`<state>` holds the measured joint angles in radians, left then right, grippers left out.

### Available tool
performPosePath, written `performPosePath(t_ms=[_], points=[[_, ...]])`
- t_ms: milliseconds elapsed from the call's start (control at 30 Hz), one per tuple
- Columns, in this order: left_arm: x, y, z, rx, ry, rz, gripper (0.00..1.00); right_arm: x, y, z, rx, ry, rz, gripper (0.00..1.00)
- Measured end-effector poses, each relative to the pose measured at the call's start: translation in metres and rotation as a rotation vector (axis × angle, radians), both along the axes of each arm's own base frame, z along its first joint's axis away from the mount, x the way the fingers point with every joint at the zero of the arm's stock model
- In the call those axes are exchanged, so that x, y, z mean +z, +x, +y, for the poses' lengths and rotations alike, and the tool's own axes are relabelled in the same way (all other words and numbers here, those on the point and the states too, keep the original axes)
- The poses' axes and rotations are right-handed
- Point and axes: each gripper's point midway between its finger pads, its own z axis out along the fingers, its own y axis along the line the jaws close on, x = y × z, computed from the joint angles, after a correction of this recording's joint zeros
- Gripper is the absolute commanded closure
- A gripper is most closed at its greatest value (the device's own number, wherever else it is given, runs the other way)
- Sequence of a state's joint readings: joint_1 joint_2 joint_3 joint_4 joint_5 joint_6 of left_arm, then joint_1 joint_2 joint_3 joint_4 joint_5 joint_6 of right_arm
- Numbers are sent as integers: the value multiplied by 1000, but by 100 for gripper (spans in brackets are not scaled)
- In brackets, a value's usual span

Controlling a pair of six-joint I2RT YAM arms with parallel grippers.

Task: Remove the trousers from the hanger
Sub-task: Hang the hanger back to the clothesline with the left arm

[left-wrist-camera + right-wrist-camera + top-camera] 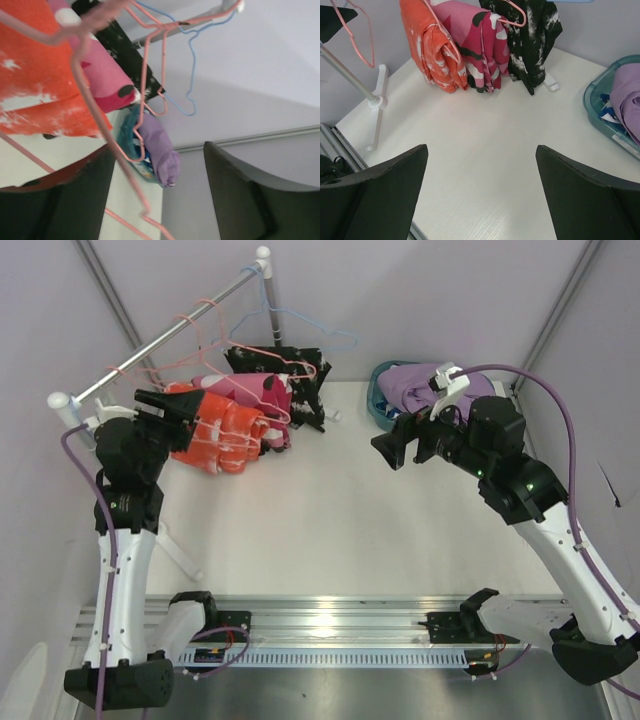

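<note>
Three trousers hang on hangers from the rail (165,335): orange (222,430) and pink-magenta (268,398) on pink ones, black speckled (295,375) on a blue one. My left gripper (180,405) is up against the orange pair, just under the rail. In the left wrist view it (160,145) is open, with a pink hanger wire (95,115) running loose between the jaws, near the left finger. The lavender trousers (430,385) lie in the teal basket (380,400). My right gripper (395,445) hovers open over the table, in front of the basket, holding nothing (481,147).
An empty pink hanger (200,330) and the blue hanger (300,335) hang on the rail. The rack's white foot (377,95) stands on the table at the left. A blue-and-white cloth (607,111) shows beneath the lavender pair in the basket (597,105).
</note>
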<state>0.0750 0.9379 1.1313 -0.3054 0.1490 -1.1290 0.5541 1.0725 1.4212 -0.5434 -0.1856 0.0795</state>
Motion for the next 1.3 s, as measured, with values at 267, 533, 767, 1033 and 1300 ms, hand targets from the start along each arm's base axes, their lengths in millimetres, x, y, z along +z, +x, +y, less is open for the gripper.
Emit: performPosePath(t_ms=[267,533,767,1033,1300], points=[[14,-33,-22,-66,83,-36,10,-14,18,-3,-49,16,75,1],[23,-81,-50,-145,257,-66,10,-27,32,2,-65,58,159,1],[19,-97,-37,-95,362,-24,9,-39,47,15,-57,74,219,1],[22,-107,5,86,468,70,0,-39,50,19,-64,103,246,0],[20,-117,24,157,504,108,2,-40,50,19,-71,109,252,1]])
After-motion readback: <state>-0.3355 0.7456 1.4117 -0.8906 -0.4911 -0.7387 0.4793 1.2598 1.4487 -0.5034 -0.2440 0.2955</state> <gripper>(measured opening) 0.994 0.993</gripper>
